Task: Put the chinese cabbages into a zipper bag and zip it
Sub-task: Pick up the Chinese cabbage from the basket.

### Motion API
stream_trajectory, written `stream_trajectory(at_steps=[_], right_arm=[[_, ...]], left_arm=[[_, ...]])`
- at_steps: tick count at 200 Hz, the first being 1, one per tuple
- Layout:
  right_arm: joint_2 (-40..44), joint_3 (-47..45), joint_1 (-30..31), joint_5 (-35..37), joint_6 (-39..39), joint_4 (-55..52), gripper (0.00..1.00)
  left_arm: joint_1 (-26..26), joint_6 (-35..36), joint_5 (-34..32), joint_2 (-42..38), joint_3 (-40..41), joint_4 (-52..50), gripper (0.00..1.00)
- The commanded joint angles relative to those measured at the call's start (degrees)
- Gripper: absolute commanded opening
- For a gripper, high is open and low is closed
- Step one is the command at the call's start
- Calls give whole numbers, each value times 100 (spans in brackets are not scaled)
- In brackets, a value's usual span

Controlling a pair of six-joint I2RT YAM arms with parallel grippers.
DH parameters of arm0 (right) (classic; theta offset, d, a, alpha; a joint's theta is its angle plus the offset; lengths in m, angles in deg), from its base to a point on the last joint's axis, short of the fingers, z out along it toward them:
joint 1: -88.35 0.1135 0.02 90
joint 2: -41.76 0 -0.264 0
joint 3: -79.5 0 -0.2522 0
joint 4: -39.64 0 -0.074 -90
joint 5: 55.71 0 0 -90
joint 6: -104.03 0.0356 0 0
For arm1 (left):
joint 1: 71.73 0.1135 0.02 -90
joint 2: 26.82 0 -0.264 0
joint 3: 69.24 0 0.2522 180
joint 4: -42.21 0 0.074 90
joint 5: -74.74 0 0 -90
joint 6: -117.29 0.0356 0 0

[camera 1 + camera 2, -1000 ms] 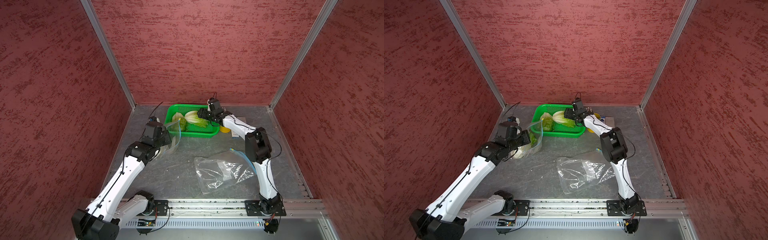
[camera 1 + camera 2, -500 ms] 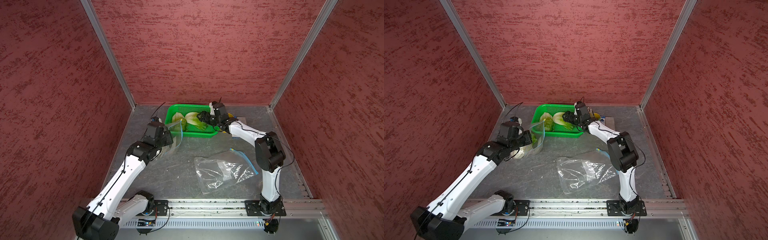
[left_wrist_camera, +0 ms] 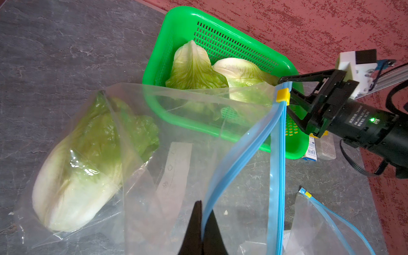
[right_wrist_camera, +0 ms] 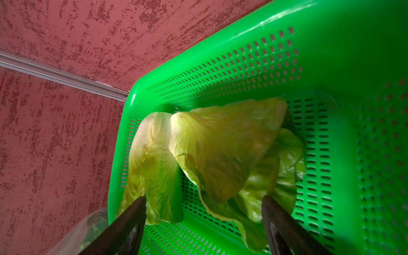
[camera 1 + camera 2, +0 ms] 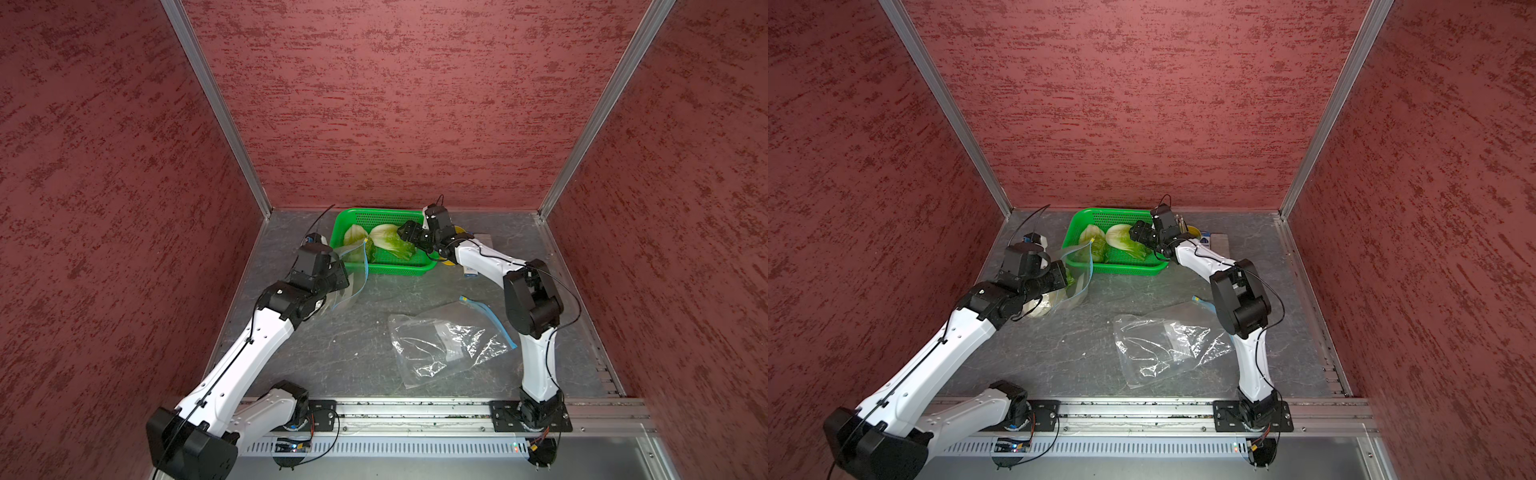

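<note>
We note L pincer [image 3: 202, 220] clamped on zipper bag [image 3: 276, 154] rim, one cabbage [image 3: 84, 159] inside. R pincer [image 4: 203, 198] spread wide over two cabbages [image 4: 220, 143] in basket [image 4: 242, 66] — nothing held.

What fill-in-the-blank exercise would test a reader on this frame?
1. The left gripper is shut on the zipper bag, which holds ____ cabbage.
2. The green basket holds ____ more cabbages.
3. The right gripper is at the basket with its jaws ____.
4. The held bag's slider is coloured ____.
Missing words: one; two; open; yellow.
</note>
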Motion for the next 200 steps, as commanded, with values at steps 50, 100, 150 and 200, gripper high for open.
stream_trajectory(at_steps=[50,100,150,200], right_arm=[[-315,500,-7,75,109,-358,85],[-51,119,-7,405,128,-348,86],[-401,496,-8,106,152,-266,85],[-715,731,-9,-620,216,450,80]], left_arm=[[-57,6,-92,11,-93,73,0],[-65,-24,-84,55,-96,146,0],[-118,-21,-99,127,-122,126,0],[-118,-6,-167,66,-115,109,0]])
